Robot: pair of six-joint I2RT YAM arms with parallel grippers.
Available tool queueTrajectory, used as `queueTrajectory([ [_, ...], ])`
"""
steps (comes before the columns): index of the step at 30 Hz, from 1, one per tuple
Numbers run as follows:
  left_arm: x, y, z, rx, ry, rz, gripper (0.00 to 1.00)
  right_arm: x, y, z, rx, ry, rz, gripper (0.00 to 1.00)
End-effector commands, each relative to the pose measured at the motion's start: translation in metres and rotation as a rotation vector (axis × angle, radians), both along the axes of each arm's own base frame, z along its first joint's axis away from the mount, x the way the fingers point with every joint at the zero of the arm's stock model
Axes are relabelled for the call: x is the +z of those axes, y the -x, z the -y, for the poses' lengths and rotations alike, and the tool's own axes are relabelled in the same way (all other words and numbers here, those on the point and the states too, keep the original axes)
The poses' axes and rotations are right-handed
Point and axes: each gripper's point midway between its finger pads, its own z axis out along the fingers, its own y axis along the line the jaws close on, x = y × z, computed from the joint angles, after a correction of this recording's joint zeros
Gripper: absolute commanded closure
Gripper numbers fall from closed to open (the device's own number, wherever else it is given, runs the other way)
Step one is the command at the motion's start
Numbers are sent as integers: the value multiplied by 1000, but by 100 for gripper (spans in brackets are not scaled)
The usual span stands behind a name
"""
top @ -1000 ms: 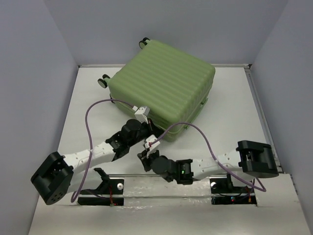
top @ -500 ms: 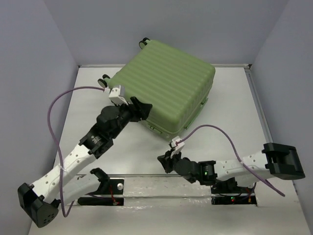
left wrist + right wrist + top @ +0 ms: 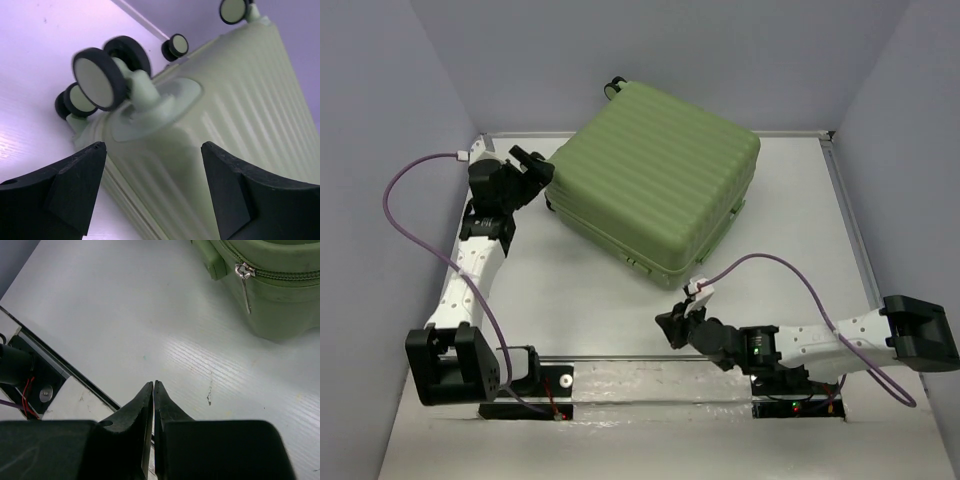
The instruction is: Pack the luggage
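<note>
The luggage [image 3: 655,175] is a big light-green ribbed suitcase lying flat and zipped closed at the back middle of the table. My left gripper [image 3: 533,165] is at its left corner by the caster wheels [image 3: 95,77], open, with the shell's corner [image 3: 240,100] just beyond the gap and nothing gripped. The left gripper [image 3: 152,147] shows both black fingers spread wide. My right gripper [image 3: 668,325] hovers low over the table in front of the suitcase, apart from it. The right gripper [image 3: 153,384] is shut on nothing. A zipper pull [image 3: 243,275] hangs on the near corner of the luggage [image 3: 280,295].
A metal strip with the arm bases [image 3: 650,375] runs along the near edge. Purple cables [image 3: 405,185] loop off both arms. Grey-blue walls close in the table on the left, back and right. White tabletop [image 3: 570,290] lies between the suitcase and the bases.
My left arm swung from the suitcase's near-left edge back to its wheel corner, and its jaws opened. My right arm drew a little to the right, still shut.
</note>
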Motion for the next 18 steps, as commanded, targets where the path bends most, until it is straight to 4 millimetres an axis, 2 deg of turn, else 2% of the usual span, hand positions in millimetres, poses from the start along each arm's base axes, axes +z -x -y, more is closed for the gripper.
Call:
queueTrajectory([
  [1,32,-27,-9,-26,99,93,11,0,0,0,-5,-15,-14,90],
  [5,15,-54,-16,-30,119,46,9,-6,3,-1,4,-15,-34,90],
  [7,18,-62,-17,-28,120,52,8,-10,4,-2,6,-8,-41,90],
  [8,12,-66,-18,-26,123,40,8,-10,4,-3,6,-11,-45,90],
  [9,17,-70,-18,-25,128,51,8,-10,4,-4,6,-11,-45,90],
  [10,12,-73,-18,-31,134,41,8,-12,5,-5,7,-4,-47,89],
  [11,15,-74,-17,-38,138,48,8,-13,5,-6,8,-1,-48,89],
  [18,2,-82,-13,-41,192,41,8,-15,6,-12,17,5,-54,89],
])
